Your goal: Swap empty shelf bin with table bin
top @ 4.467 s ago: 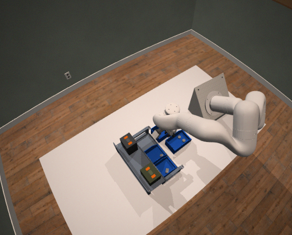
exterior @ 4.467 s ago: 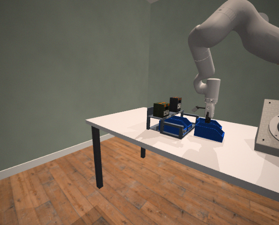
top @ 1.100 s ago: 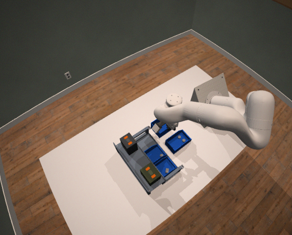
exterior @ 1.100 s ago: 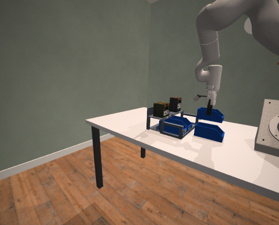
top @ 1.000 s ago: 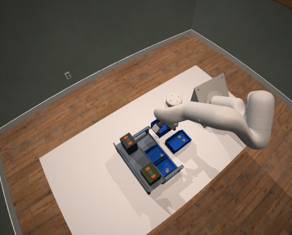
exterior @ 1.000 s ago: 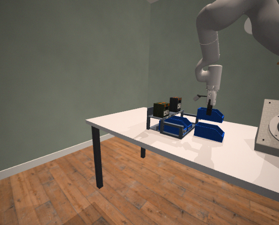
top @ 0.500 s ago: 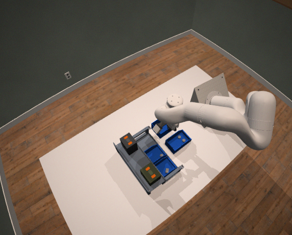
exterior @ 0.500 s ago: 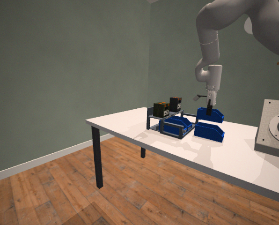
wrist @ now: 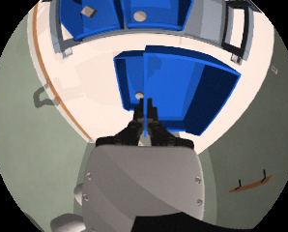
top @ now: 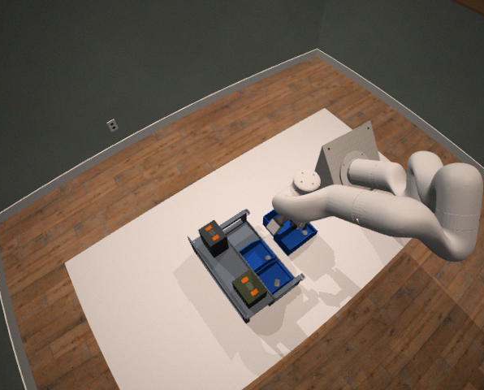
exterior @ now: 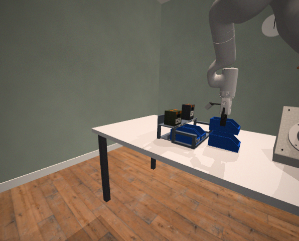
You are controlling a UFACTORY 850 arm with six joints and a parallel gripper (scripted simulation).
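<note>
My gripper [top: 300, 225] [exterior: 222, 123] [wrist: 145, 104] is shut on a side wall of the empty blue bin [top: 269, 217] [exterior: 214, 124] [wrist: 170, 82]. It holds this bin about level, raised over the table. The other loose blue bin [top: 293, 242] [exterior: 220, 142] [wrist: 129, 72] stands on the table, lower down. The held bin covers part of it in the wrist view. One round grey part [top: 304, 232] [wrist: 139, 95] shows in it; others may be hidden. The vacant place [top: 243, 236] [wrist: 202, 20] on the shelf is beside the shelved bins.
Two blue bins [top: 255, 253] [top: 274, 275] with parts stand on the grey shelf [exterior: 193, 142]. A dark box [top: 213, 238] [exterior: 188, 112] and a green box [top: 249, 288] [exterior: 172, 118] stand on its upper board. The robot's base plate [top: 351, 146] [exterior: 289, 129] is behind the loose bins.
</note>
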